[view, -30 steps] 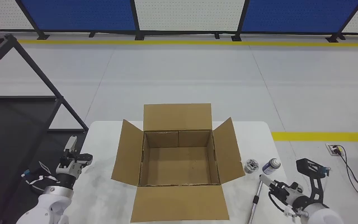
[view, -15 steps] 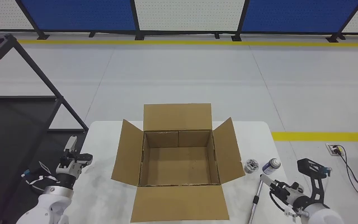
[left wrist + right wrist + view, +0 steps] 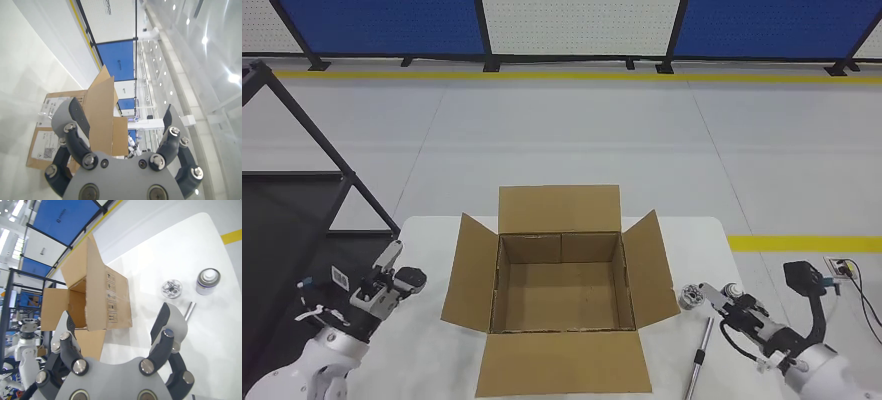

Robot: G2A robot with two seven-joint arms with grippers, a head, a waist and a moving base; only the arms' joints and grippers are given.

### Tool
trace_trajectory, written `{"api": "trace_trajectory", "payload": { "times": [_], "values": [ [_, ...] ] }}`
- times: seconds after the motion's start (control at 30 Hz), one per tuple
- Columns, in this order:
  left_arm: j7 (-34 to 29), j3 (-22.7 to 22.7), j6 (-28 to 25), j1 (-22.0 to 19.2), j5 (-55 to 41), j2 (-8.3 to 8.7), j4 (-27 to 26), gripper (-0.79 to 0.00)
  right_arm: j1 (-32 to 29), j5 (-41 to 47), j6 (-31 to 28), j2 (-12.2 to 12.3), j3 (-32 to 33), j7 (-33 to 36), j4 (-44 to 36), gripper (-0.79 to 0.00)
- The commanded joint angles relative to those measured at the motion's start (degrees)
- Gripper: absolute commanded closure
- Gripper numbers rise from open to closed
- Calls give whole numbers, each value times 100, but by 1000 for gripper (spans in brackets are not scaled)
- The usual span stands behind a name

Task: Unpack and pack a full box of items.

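Observation:
An open cardboard box [image 3: 560, 295] stands mid-table with all its flaps spread and a bare floor inside. To its right lie a silver round disc [image 3: 692, 294], a metal rod [image 3: 700, 358] and a white spray can [image 3: 207, 281]. My right gripper [image 3: 117, 321] hovers open just right of the box's right flap [image 3: 111, 306], with the disc [image 3: 171, 288] and rod [image 3: 190, 310] beyond one finger. My left gripper [image 3: 122, 117] is open and holds nothing, left of the box [image 3: 98, 106]. From above, the left gripper [image 3: 402, 278] sits near the table's left edge.
The white table [image 3: 422, 340] has bare room left of the box. A dark metal rack [image 3: 302, 190] stands off its left side. Blue and white partition panels [image 3: 572, 25] line the far floor.
Both arms have moved in toward the box. The right gripper has come forward over the spot where the can stands. The left one has shifted up and to the right.

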Motion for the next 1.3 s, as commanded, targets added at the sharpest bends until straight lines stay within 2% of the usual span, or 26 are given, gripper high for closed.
{"api": "trace_trajectory", "payload": {
  "times": [0.0, 0.07, 0.13, 0.23, 0.47, 0.57, 0.67, 0.87, 1.03, 1.27],
  "values": [
    [-713, 0, -47, -45, -89, 47, 87, -785, -14, 597, -140, -18, 21, -197, 74, -785],
    [-1216, -1, -56, -128, -80, 94, 178, -785, -25, 1000, -240, -27, 76, -334, 203, -785],
    [-1797, 20, -26, -198, -106, 145, 252, -785, -46, 942, -190, -22, 112, -388, 223, -785],
    [-2060, -109, -129, -185, 1, 202, 254, -785, -46, 942, -190, -22, 112, -388, 223, -785],
    [-2000, -161, -160, -149, 13, 207, 241, -785, -46, 942, -190, -22, 112, -388, 223, -785],
    [-1952, -159, -155, -144, -6, 204, 246, -785, -31, 973, -222, -29, -12, -587, 314, -785],
    [-1750, -42, 91, -155, -307, 199, 264, -785, 216, 1491, -226, -36, -277, -586, 532, -785],
    [-1766, -13, 552, -355, -536, 254, 475, -785, 912, 1616, -66, 8, -690, -370, 1055, -785],
    [-1884, -86, 588, -398, -627, 309, 667, -785, 1339, 1930, -93, 27, -980, -207, 1413, -785],
    [-1838, -112, 618, -420, -824, 360, 785, -785, 1603, 2113, -200, 64, -1274, -64, 1513, -785]
  ]
}}
